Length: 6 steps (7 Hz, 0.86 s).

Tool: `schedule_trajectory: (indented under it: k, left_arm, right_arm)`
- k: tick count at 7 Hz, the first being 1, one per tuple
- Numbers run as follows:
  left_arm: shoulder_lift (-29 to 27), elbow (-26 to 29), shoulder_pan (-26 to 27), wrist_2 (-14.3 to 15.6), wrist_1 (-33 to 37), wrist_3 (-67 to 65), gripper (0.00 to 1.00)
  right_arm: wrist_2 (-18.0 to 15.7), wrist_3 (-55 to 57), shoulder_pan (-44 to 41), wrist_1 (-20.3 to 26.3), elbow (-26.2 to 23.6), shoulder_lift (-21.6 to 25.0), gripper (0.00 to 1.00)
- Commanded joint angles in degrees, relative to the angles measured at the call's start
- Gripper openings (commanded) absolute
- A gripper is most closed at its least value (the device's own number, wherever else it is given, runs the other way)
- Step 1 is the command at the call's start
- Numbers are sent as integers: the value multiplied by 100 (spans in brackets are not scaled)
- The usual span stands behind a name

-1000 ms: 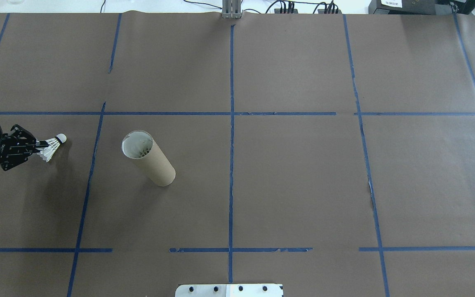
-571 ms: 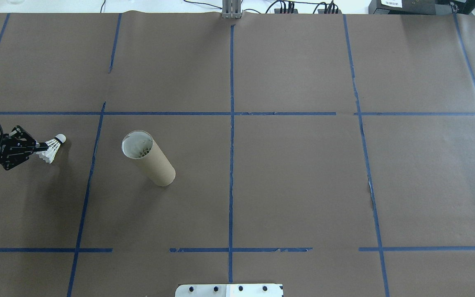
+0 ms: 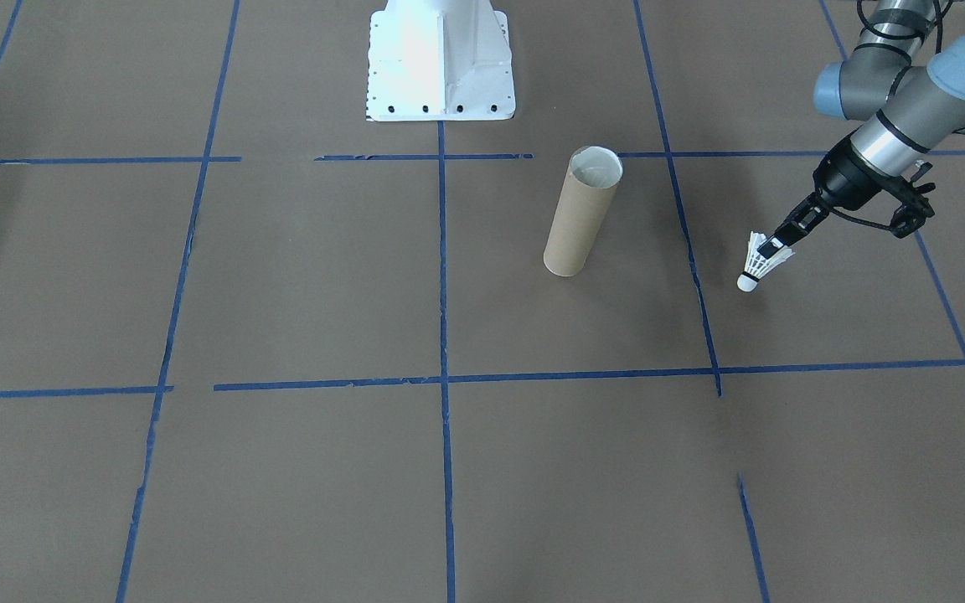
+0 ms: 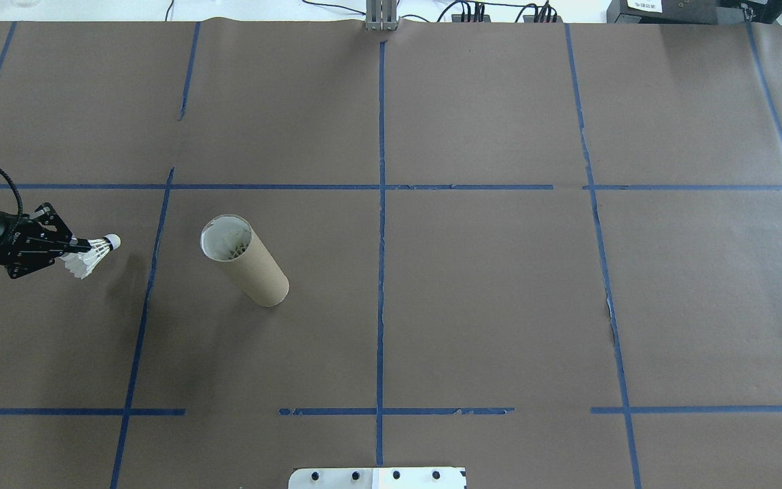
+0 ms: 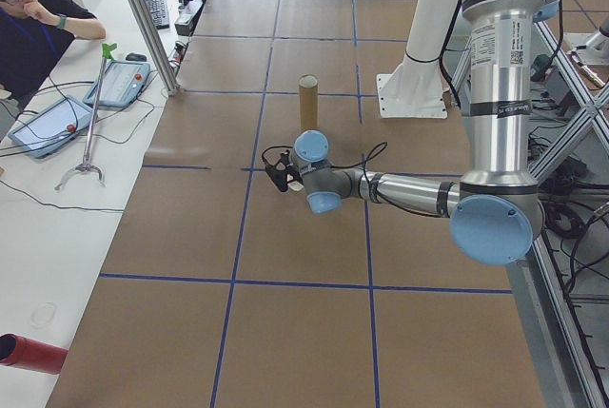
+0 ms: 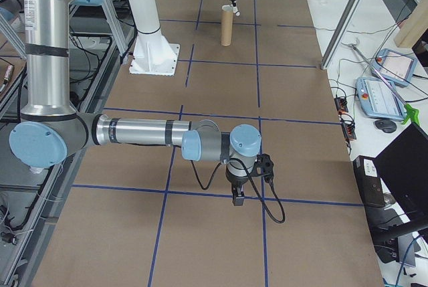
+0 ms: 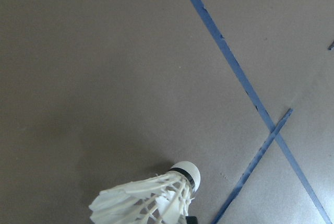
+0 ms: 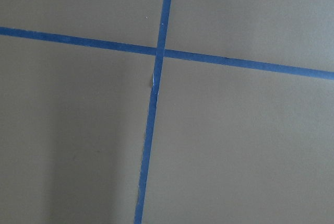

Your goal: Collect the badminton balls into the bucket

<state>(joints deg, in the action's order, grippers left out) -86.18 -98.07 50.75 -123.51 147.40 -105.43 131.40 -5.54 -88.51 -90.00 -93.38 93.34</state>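
Left end effector pinches the shuttlecock by its feathers, beside the tube.

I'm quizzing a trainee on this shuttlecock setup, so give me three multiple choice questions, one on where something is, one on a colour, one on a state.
1. Where is the shuttlecock?
A. inside the tube
B. in the left gripper, off to the tube's side
C. lying by the white base

2. What colour are the tape lines on the table cover?
A. blue
B. red
C. yellow

3. How does the cardboard tube stand?
A. lying flat
B. upright, mouth up
C. held by the right gripper

Answers:
1 B, the left gripper pinches its feathers apart from the tube.
2 A, every view shows blue lines.
3 B, the front view shows it standing with its open mouth on top.
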Motion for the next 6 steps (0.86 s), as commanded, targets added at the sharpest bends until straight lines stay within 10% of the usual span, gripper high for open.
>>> schedule_trajectory:
  k: [1,6]
  left_arm:
    - [-231,-1026,93,-50,-2538,1597,0]
    - [-2776,-2169,770,46,-8147,3845,0]
  right_arm:
    - [0,0,0,0,4,0,100]
    - [0,0,0,0,4,0,100]
